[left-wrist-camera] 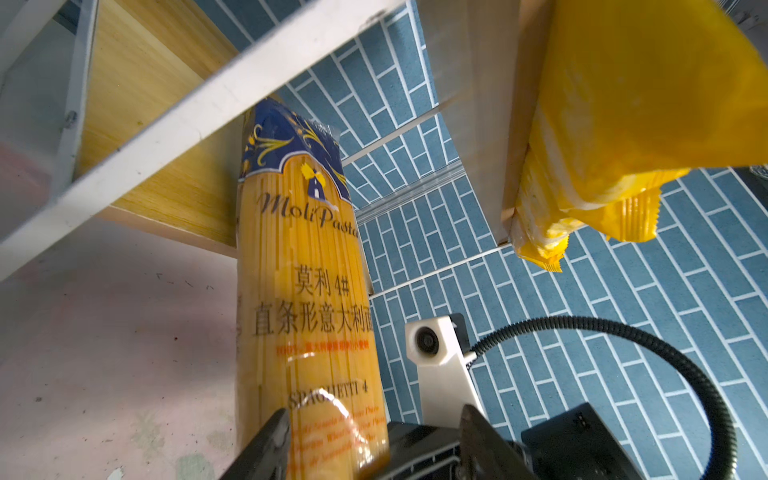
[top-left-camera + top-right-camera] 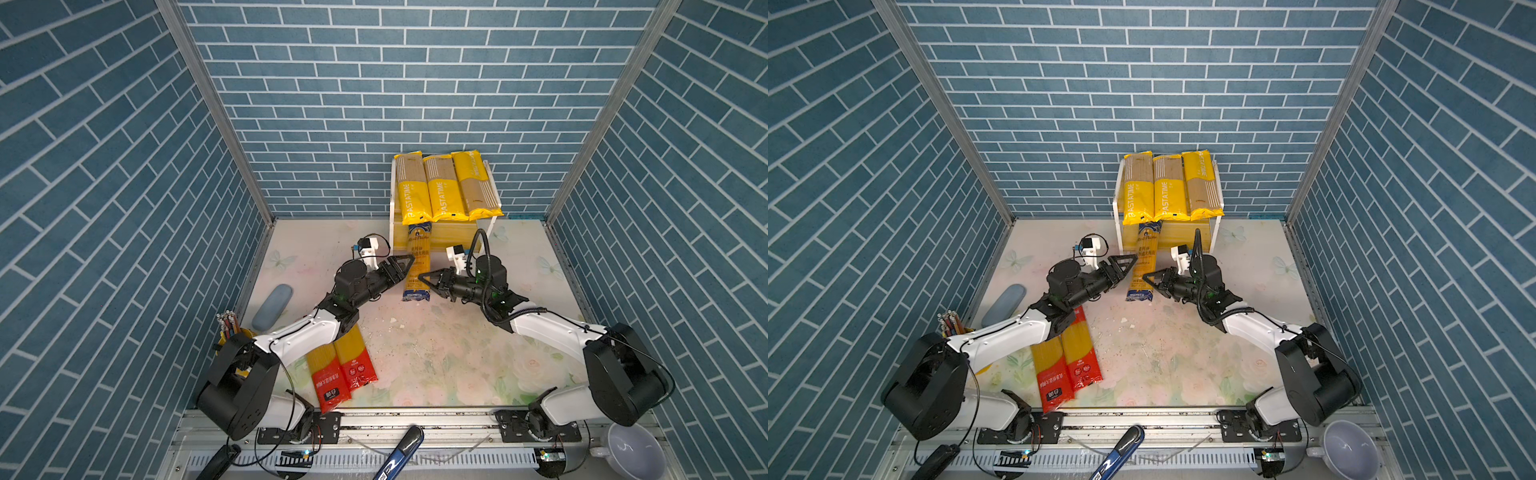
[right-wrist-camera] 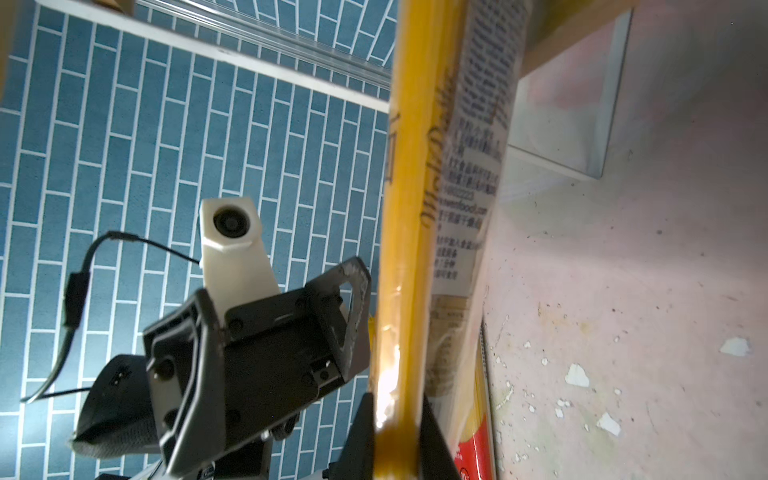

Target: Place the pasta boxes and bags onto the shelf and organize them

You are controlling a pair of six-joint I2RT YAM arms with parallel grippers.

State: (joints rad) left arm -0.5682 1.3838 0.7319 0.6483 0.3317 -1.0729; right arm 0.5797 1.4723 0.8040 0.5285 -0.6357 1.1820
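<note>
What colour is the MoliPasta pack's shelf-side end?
Dark blue with gold flourishes on the MoliPasta pack; left wrist view shows it best.

Blue brick-patterned walls (image 2: 415, 83), pale floral tabletop (image 2: 457, 353), yellow PASTATIME packs (image 2: 440, 189) with tan striped windows, yellowish white-framed shelf (image 2: 453, 235), golden MoliPasta pack (image 2: 417, 266) with dark-blue end, two red-ended packs (image 2: 345, 370), grey-blue case (image 2: 272, 306).

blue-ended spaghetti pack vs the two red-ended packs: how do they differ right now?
Ends: blue-ended pack dark blue; red-ended packs red.
Place: blue-ended pack's far end is in the shelf's lower tier; red-ended packs lie on the table, partly under the left arm.
Grip: right gripper is shut on the blue-ended pack; nothing holds the red-ended packs.
Both: long packs of yellow spaghetti.
</note>
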